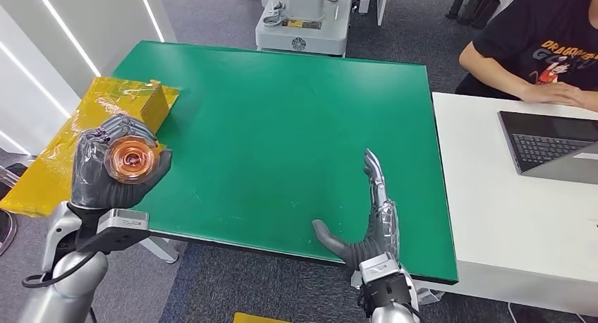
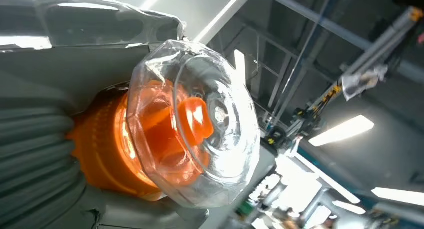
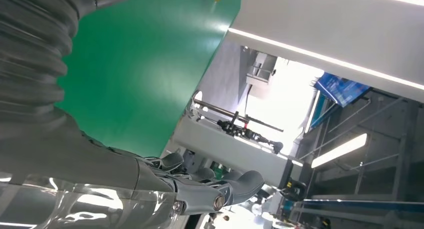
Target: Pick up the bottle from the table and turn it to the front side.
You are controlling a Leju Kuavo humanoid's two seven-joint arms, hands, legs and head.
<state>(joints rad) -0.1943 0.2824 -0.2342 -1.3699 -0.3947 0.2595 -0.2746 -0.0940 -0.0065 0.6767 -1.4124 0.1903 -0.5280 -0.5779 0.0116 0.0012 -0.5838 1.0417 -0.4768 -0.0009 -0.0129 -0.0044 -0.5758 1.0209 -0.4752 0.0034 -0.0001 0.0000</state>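
Robotics lab: test table (image 1: 282, 125), laptop (image 1: 550, 143)

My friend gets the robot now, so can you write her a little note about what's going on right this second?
Left hand: grips the orange bottle, lifted off the green table near its left edge, one clear round end toward the head camera.
Right hand: open, flat above the table's near edge, holding nothing.
Done: bottle picked up.
Left: turn it to its front side; I can't tell which side is forward.
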